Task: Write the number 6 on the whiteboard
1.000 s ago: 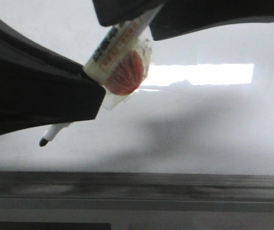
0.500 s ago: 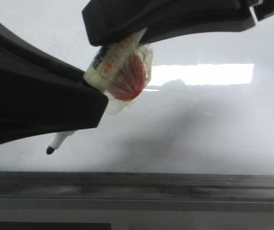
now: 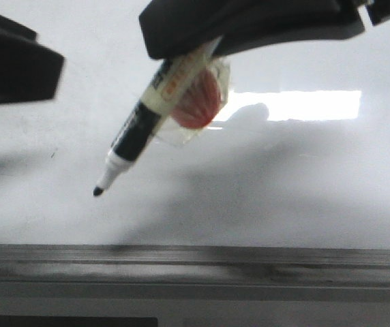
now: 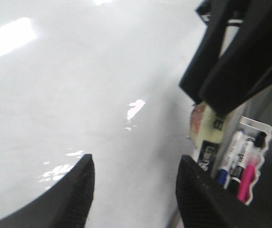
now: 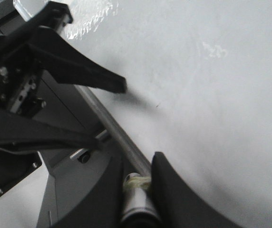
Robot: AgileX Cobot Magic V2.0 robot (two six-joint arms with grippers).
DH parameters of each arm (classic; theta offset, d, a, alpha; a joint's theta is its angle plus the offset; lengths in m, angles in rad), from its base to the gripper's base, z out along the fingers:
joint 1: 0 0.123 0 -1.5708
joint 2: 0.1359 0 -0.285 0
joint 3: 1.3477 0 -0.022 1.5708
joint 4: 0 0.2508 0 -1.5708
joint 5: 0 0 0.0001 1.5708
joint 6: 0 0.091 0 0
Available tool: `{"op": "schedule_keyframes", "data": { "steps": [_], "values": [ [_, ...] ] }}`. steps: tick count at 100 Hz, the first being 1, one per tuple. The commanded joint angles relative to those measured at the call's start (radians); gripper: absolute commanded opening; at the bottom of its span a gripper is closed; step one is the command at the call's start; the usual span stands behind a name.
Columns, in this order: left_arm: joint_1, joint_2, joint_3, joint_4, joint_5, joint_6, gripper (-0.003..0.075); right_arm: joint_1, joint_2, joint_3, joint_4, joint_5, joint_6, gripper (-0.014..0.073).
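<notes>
Left gripper [image 3: 18, 65] has released the marker [image 3: 137, 133]; label text unreadable.

We see the whiteboard [image 3: 304, 197], glossy white-grey, apparently unmarked, with a bright rectangular reflection and grey rail.

Office or lab: whiteboard [image 3: 304, 191], pack of markers [image 4: 243, 161].

left end effector [image 4: 133, 190] spread wide, right end effector [image 5: 138, 183] clamped
</notes>
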Motion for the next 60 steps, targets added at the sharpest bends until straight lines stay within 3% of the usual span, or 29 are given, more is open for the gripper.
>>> {"op": "schedule_keyframes", "data": {
  "steps": [1, 30, 60],
  "values": [
    [0.054, -0.086, -0.035, -0.014, -0.029, -0.009, 0.0342, -0.028, -0.009, -0.077, -0.004, -0.064, -0.011, -0.0064],
    [0.172, -0.217, -0.035, -0.014, 0.02, -0.009, 0.0336, -0.185, 0.099, -0.286, -0.004, 0.011, -0.011, -0.0064],
    [0.185, -0.217, -0.035, -0.014, 0.048, -0.009, 0.0336, -0.253, 0.178, -0.342, -0.004, 0.0, -0.011, -0.0064]
  ]
}}
